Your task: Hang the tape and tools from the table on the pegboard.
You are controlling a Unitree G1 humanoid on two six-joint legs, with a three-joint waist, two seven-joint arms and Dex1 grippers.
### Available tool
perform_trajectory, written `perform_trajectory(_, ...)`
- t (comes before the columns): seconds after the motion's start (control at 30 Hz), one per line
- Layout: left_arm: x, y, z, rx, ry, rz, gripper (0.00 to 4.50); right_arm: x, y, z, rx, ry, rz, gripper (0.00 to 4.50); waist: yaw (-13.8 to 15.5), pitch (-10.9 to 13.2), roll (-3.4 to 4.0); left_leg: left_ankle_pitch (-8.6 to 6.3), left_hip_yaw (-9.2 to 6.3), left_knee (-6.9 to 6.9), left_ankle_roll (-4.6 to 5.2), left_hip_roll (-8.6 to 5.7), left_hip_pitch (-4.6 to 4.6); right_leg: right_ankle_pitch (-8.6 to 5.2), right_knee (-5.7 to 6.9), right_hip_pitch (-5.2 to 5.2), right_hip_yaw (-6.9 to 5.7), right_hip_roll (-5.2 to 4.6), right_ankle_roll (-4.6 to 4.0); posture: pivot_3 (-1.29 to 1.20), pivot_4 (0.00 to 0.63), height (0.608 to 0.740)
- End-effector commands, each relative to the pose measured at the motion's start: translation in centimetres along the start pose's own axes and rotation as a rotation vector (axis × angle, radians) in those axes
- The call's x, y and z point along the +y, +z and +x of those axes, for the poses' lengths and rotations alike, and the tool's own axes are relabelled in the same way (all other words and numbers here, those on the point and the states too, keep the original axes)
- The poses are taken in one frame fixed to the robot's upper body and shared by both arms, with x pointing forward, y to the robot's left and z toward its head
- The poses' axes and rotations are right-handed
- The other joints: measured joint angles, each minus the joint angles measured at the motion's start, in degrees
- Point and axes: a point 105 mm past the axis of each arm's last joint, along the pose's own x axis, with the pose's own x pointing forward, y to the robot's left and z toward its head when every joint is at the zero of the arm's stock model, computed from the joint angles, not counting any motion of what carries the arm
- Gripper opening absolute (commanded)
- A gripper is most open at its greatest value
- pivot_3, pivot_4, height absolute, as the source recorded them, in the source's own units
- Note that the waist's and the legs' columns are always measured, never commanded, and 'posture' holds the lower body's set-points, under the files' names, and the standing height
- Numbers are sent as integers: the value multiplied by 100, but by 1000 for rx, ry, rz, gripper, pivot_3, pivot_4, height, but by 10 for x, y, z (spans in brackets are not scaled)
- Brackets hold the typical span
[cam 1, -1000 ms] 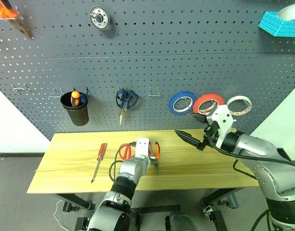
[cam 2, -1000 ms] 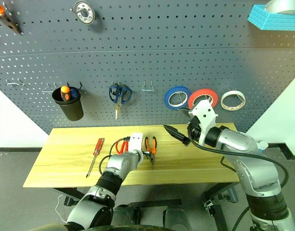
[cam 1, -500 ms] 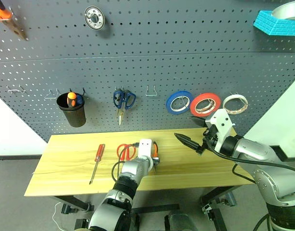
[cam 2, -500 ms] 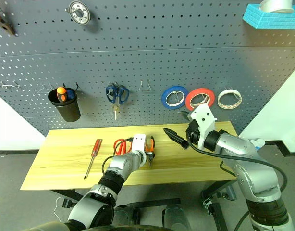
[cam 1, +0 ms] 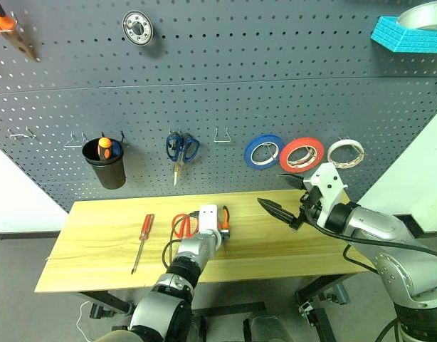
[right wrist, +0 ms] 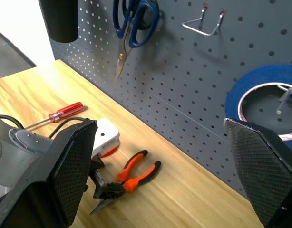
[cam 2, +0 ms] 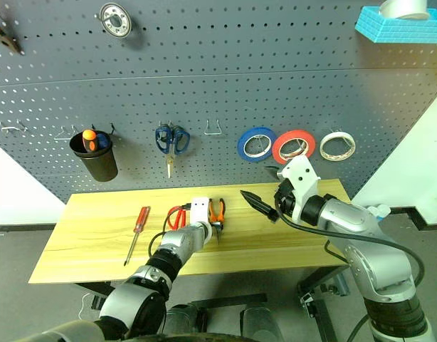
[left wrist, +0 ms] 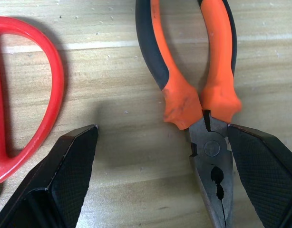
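Observation:
The pliers (left wrist: 193, 90) with orange-and-black handles lie flat on the wooden table (cam 1: 97, 242). My left gripper (left wrist: 162, 185) is open and low over them, and the pliers' head lies just inside one finger (left wrist: 265, 175). The red-handled scissors (cam 1: 180, 224) lie beside the other finger. Further left on the table lies the red-handled screwdriver (cam 1: 142, 239). On the pegboard (cam 1: 240, 85) the red-orange tape (cam 1: 302, 154) hangs on a hook. My right gripper (cam 1: 279, 192) hangs open and empty in the air below the tape.
A blue roll (cam 1: 263, 152) and a whitish roll (cam 1: 345, 152) flank the tape. Blue-handled scissors (cam 1: 181, 148), a bare hook (cam 1: 222, 135) and a black cup (cam 1: 104, 162) also hang on the board. A saw (cam 1: 8, 28) and a turquoise tray (cam 1: 407, 32) sit higher up.
The whole view has shifted a little. My left wrist has rolled slightly over the pliers. The right arm has kept still.

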Motion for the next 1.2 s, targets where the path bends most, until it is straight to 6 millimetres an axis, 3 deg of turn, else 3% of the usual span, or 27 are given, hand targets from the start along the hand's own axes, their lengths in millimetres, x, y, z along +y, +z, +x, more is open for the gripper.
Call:
perform_trajectory(0.03,-106,47,-26,-96,-232,-19,4500,5,11,0,-38,8,-29,4472,-9,1,-2,0,0,0,0,0,0,0,0,0,0,0,0,-200,80,717)
perform_trajectory(0.4,-128,64,-37,-145,-288,-47,4500,5,6,3,-19,9,-31,4472,-22,23,-33,-2,0,-1,4,-2,-21,1,-4,-11,1,-2,2,-203,88,717)
perform_trajectory(0.83,-117,60,-32,-120,-203,-73,4500,5,3,4,-7,-1,-33,4472,-17,24,-35,-2,1,10,4,-2,-87,2,10,-82,4,-1,3,-201,96,717)
perform_trajectory(1.0,-119,57,-31,-115,-200,-66,4500,6,11,4,-39,9,-27,4472,-17,24,-35,-2,1,12,4,-2,-87,2,11,-81,4,-1,3,-202,96,717)
perform_trajectory(1.1,-119,62,-33,-143,-201,-46,4500,7,16,1,-57,21,-15,4472,-16,24,-35,-2,0,11,4,-2,-87,2,11,-82,4,-1,3,-202,96,717)
perform_trajectory(1.2,-109,95,-50,-347,-226,123,4500,7,-2,-1,30,18,17,4472,0,27,-35,-1,1,12,4,-3,-92,3,12,-87,4,-1,3,-187,94,717)
